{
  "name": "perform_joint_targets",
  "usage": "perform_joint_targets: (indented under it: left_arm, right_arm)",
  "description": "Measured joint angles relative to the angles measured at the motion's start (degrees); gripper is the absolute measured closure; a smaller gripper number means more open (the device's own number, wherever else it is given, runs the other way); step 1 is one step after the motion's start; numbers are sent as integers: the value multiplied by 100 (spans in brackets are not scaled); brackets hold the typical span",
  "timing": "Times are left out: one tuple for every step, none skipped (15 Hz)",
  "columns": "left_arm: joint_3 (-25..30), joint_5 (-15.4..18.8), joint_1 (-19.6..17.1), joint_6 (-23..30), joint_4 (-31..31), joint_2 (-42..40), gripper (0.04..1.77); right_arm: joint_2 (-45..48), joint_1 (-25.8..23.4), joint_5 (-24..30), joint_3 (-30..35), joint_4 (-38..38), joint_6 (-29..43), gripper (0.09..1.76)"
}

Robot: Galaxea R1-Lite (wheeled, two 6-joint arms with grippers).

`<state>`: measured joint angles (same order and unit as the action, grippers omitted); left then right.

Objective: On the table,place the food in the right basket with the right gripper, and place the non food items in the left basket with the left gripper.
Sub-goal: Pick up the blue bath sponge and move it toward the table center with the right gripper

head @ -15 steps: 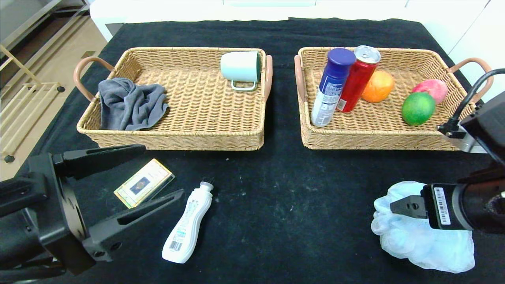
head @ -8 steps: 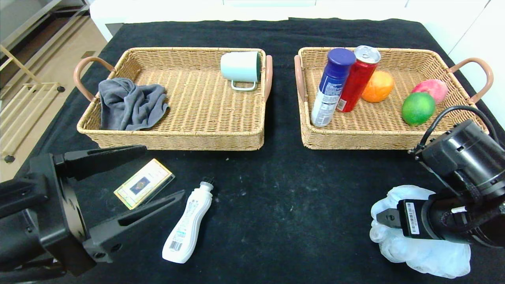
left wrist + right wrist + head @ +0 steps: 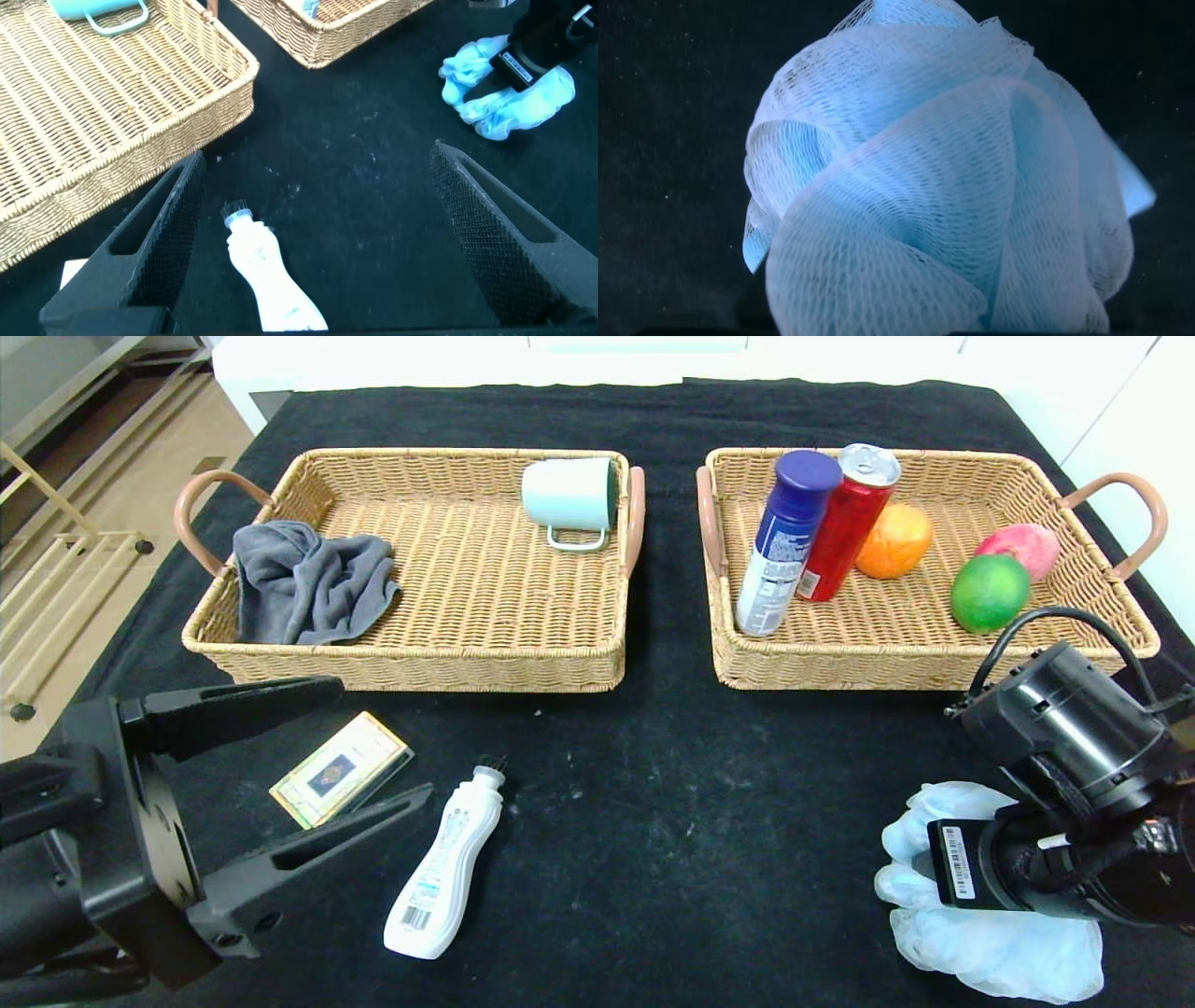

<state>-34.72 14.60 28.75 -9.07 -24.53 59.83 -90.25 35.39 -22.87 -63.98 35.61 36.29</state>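
Black cloth covers the table (image 3: 653,803), with two wicker baskets at its far side and loose items along the near edge. At the left, the left gripper (image 3: 373,742) hovers with its fingers spread wide; the card box (image 3: 341,770) lies between them and the white bottle (image 3: 446,863) just to their right. If it closes from here, the fingers will pass well above the bottle.

Over at the right, the right gripper (image 3: 920,873) is pressed down into the bath pouf (image 3: 990,943), which fills its wrist view (image 3: 943,177). Its fingers are buried in the mesh, so I cannot tell whether they have closed on it. The pouf is non-food; carried by this arm, it may end up among the fruit in the right basket (image 3: 1111,616). Soft mesh could also slip free when lifted.
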Motion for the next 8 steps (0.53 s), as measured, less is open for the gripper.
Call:
perform_joint_targets:
  left_arm:
    - [0,-2,0,0,0,-2,9]
    - [0,0,0,-2,-2,-5,9]
    - [0,0,0,-2,0,-5,9]
    - [0,-2,0,-10,0,-5,9]
    - [7,0,2,-33,0,-5,9]
    - [11,-2,6,-38,0,-5,9]
    - [16,0,6,-40,0,-5,9]
    - [16,-2,6,-43,0,-5,9]
  right_arm:
    - [-10,2,2,1,6,0,95]
    - [-13,2,2,6,5,-5,100]
    - [-18,5,2,11,2,-2,102]
    - [-21,9,2,12,2,-2,102]
    - [-22,9,2,15,2,-2,102]
    - [-22,9,2,15,5,-2,102]
    - [-24,9,5,15,5,0,102]
    - [-33,9,2,15,2,0,102]
